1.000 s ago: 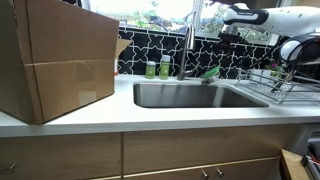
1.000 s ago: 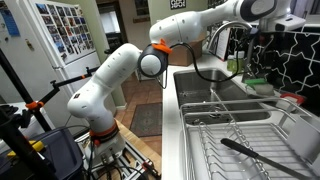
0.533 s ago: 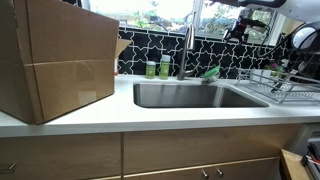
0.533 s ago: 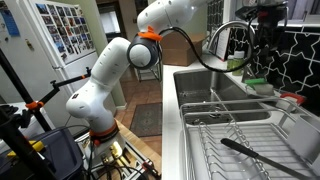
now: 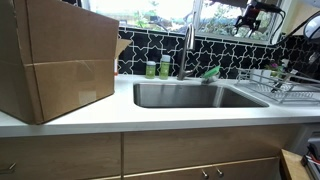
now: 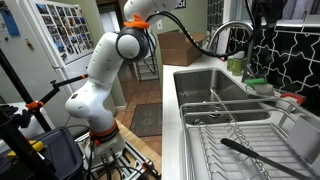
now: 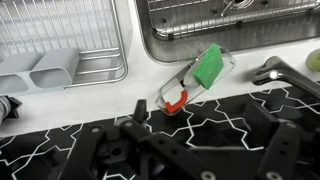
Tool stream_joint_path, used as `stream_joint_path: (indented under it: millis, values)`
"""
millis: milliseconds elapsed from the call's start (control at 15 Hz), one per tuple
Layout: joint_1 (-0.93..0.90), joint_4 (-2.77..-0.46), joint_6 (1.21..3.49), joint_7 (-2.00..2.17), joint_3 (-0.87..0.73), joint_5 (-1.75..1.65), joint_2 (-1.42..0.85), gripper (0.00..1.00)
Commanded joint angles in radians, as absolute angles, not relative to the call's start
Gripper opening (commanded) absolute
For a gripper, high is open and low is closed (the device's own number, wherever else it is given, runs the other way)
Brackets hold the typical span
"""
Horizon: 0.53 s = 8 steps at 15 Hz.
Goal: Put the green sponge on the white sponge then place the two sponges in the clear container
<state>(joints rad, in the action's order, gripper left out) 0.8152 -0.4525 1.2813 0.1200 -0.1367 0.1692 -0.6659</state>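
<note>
The green sponge [image 7: 211, 66] lies tilted in the mouth of the clear container [image 7: 190, 88], on the counter ledge behind the sink. A red curved thing [image 7: 176, 101] lies in the container's other end. The sponge shows as a small green patch in both exterior views [image 5: 211, 72] [image 6: 257, 80]. I cannot make out the white sponge in any view. My gripper [image 7: 190, 160] hangs high above the ledge, open and empty, with its dark fingers [image 7: 92, 152] spread wide. It sits near the top edge of both exterior views [image 5: 250, 16] [image 6: 266, 10].
The steel sink [image 5: 190, 95] is in the middle, with the faucet [image 5: 187, 45] behind it. Two green bottles [image 5: 157, 68] stand left of the faucet. A dish rack [image 5: 285, 85] stands on the right and a big cardboard box [image 5: 55, 60] on the left counter.
The arm has swung upward and away. The gripper rose from just above the faucet area to the top of both exterior views. The sponge has not moved.
</note>
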Motion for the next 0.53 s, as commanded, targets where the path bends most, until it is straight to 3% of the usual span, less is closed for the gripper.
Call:
stream_joint_path:
  millis: [0,467]
  values:
    - [0.810,-0.491,1.174,0.150,-0.128,0.153,-0.582,1.00]
    - [0.811,-0.451,1.166,0.142,-0.128,0.160,-0.585,1.00]
